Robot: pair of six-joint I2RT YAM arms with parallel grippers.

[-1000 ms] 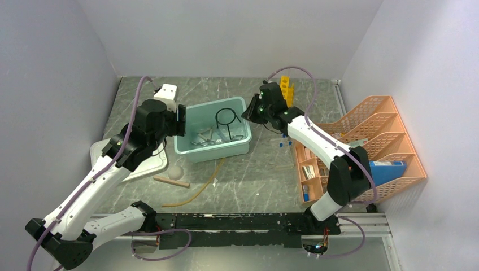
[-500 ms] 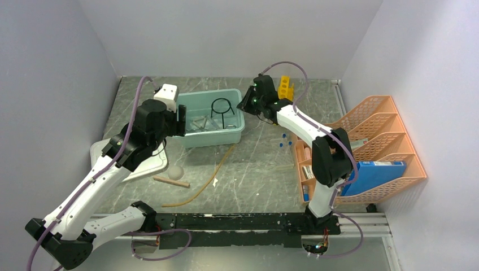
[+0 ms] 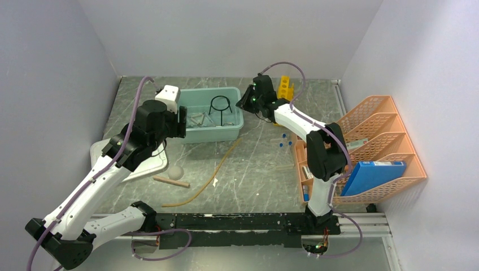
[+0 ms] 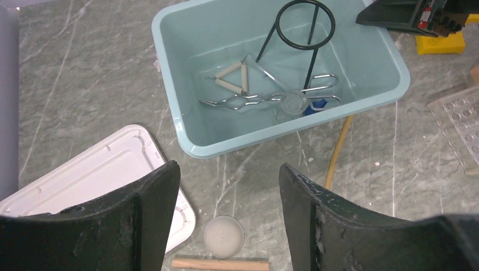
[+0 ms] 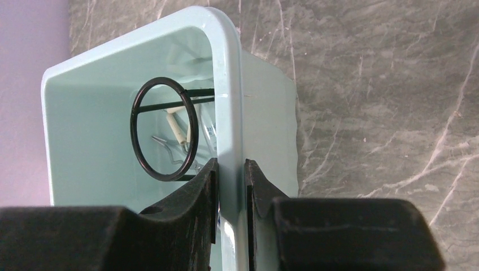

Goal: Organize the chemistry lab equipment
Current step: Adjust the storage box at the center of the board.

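Observation:
My right gripper (image 3: 244, 104) is shut on the right rim of the pale teal tub (image 3: 212, 134); in the right wrist view its jaws (image 5: 230, 169) pinch the rim (image 5: 226, 84). The tub holds the black wire ring stand (image 3: 220, 108), a triangle of cream ceramic tubes on wire, clips (image 4: 265, 100) and a blue-capped tube (image 4: 313, 105). My left gripper (image 3: 182, 121) is open and empty at the tub's left end. The yellow rack (image 3: 286, 89) stands behind the right gripper. Blue-capped tubes (image 3: 284, 141), the tan hose (image 3: 209, 176) and the wooden stick (image 3: 171, 182) lie on the table.
The grey-white lid (image 3: 152, 164) lies at the left, a small white disc (image 3: 176, 171) beside the stick. The orange mesh organiser (image 3: 373, 141) with the blue box (image 3: 370, 175) fills the right side. A clear dimpled plate (image 4: 460, 130) lies right of the tub.
The right gripper has moved the tub toward the back of the table, away from the hose. The left arm has stayed still.

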